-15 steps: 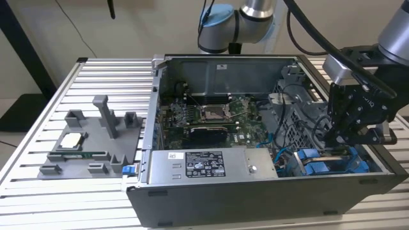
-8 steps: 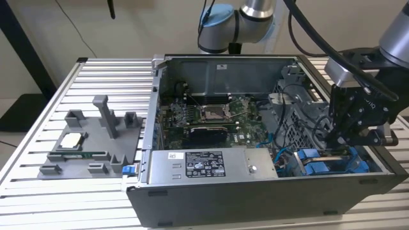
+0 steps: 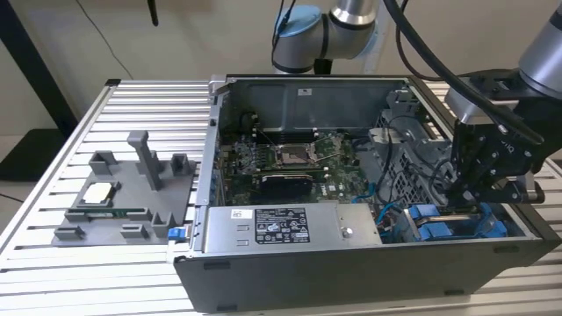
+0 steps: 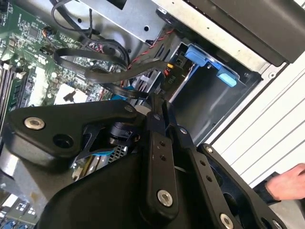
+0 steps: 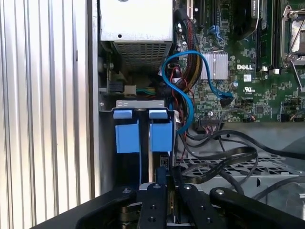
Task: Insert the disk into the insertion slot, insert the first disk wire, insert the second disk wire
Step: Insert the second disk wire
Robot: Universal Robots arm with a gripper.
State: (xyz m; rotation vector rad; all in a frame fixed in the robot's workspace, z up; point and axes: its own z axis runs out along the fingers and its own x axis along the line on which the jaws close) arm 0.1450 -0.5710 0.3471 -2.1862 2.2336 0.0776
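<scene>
— Where's the disk?

— I see its blue frame [image 5: 161, 136] standing in the slot [image 4: 205, 105], at the corner of the case [image 3: 351, 276] on the exterior view's right. The metal body is hidden, so I can't tell whether it is fully seated.

— And the claw?

— The claw [image 4: 159, 102] hangs right over that slot, its tips drawn together. Something dark sits at the tips; whether it is a wire plug pinched there, I can't tell.

— What lies around it?

— A blue wire [image 5: 188, 102] loops just beside the slot, and black cables [image 4: 95, 71] curl between the claw and the board [image 5: 248, 71]. The supply box [image 3: 281, 227] is beside the slot, toward the exterior view's left. Everything rests on the slatted table [image 3: 131, 105].

— So what could go wrong?

— My guess is snagging: the loops are so close that a tilted claw might hook one and drag it across the board. A plug met off-line could jam or bend. A half-seated disk would leave its socket out of place. There is also a hand [image 4: 286, 183] near the case, outside its wall, close enough to mind.
</scene>
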